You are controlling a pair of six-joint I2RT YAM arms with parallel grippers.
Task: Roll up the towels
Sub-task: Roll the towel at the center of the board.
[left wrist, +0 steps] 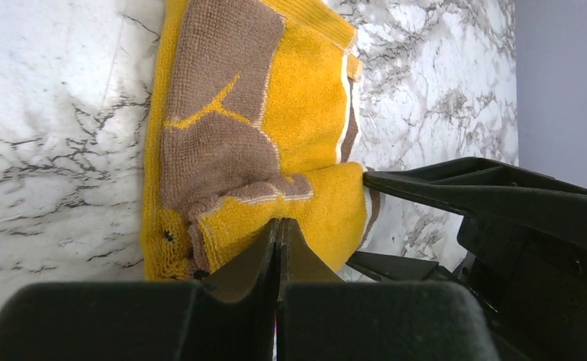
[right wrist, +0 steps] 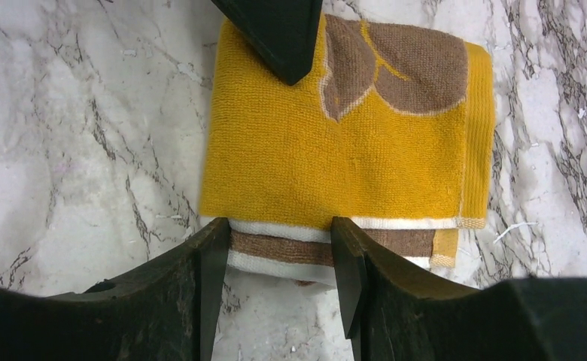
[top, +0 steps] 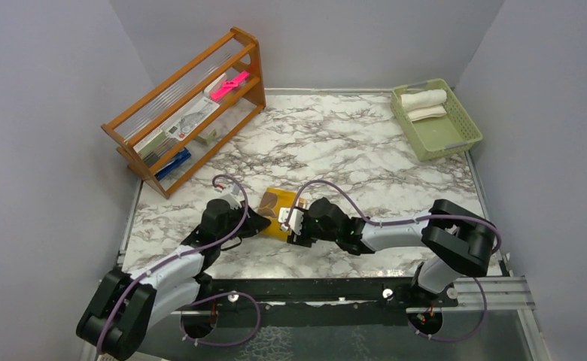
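Nearest us, the two arms rise from their bases at the near edge of the marble table (top: 336, 143) and lean in toward each other; they meet just short of the table's middle.

The left gripper (left wrist: 279, 226) is closed tight, its two fingers pressed flat together with no cloth showing between them; we see their tips resting at a folded-over edge of the mustard-yellow towel (left wrist: 305, 113). From the right wrist, that same closed tip comes down as a dark point on the far part of the towel.

The right gripper (right wrist: 275, 248) faces it from the other side; its fingers (right wrist: 211, 271) stand moderately apart, one either side of a stretch of the towel's near edge, where white and brown layers are stacked. We see space beside the cloth and no pinch, so it holds nothing.

The mustard-yellow towel lies folded on the marble between the two grippers, mostly yellow on top, with a brown patch bearing yellow lines toward one end; from above, only a small part shows past the arms.

Farther back on the right, well apart from the arms, a green basket (top: 456, 120) sits at the far corner; two cream-white towels lie rolled at its far end. On the far left stands a wooden rack (top: 241, 37), angled to the wall, with a pink item (top: 229, 85) and other small things on its shelves.
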